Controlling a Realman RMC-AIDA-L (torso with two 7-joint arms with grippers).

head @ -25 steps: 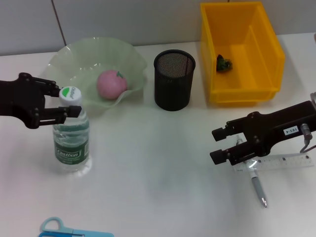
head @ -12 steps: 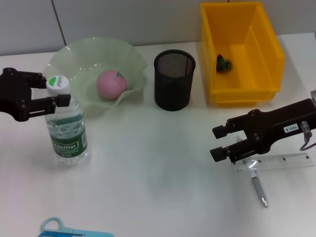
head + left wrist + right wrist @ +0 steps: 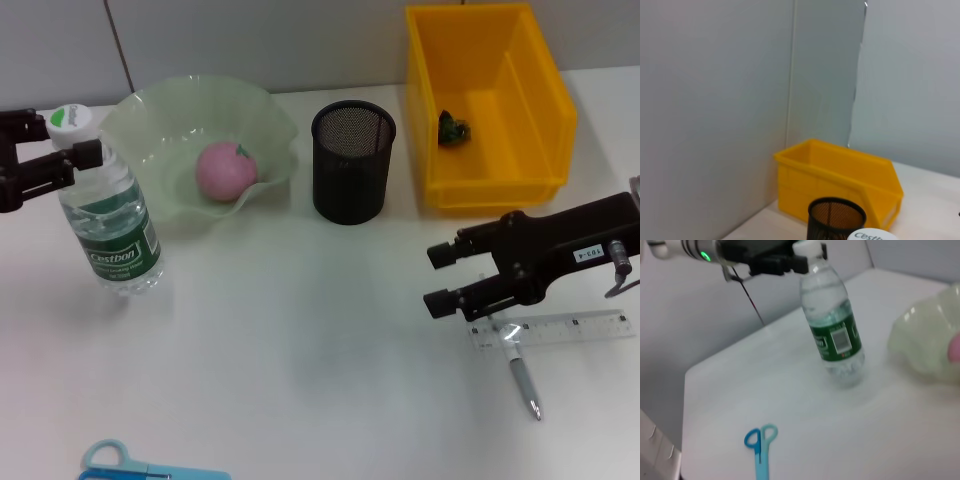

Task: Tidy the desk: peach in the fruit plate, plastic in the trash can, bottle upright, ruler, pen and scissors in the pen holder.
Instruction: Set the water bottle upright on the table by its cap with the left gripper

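2 arms are seen at work in the head view. Over the last second the clear plastic water bottle with the green label (image 3: 103, 225) has been carried by its white cap away from the middle of the white desk (image 3: 300, 330) toward the robot's left edge, and it is now tilted, neck leaning outward. The left gripper (image 3: 60, 150) remains closed on the bottle's neck just under the cap, so the uprighting is judged unfinished: the base is off the desk, and release has not been made. The pink peach (image 3: 225, 170) is already lying in the pale green wavy glass fruit plate (image 3: 270, 115), and a small green scrap of plastic (image 3: 453, 128) is lying in the yellow plastic bin (image 3: 520, 150). The right gripper (image 3: 440, 278) has been raised slightly and hangs with its jaws apart, holding nothing, well above the clear plastic ruler (image 3: 560, 328) and the grey pen (image 3: 520, 375) crossing under it; the black mesh pen holder (image 3: 352, 160) is seen with none of the 3 tools standing in it. The light blue scissors (image 3: 130, 465) lie at the near edge, well apart from both arms. From the left wrist view only the bin, the pen holder and the bottle's cap (image 3: 872, 234) can be made out. From the right wrist view the tilt of the bottle under the left gripper is confirmed, with the scissors lying untouched on the desk near it.
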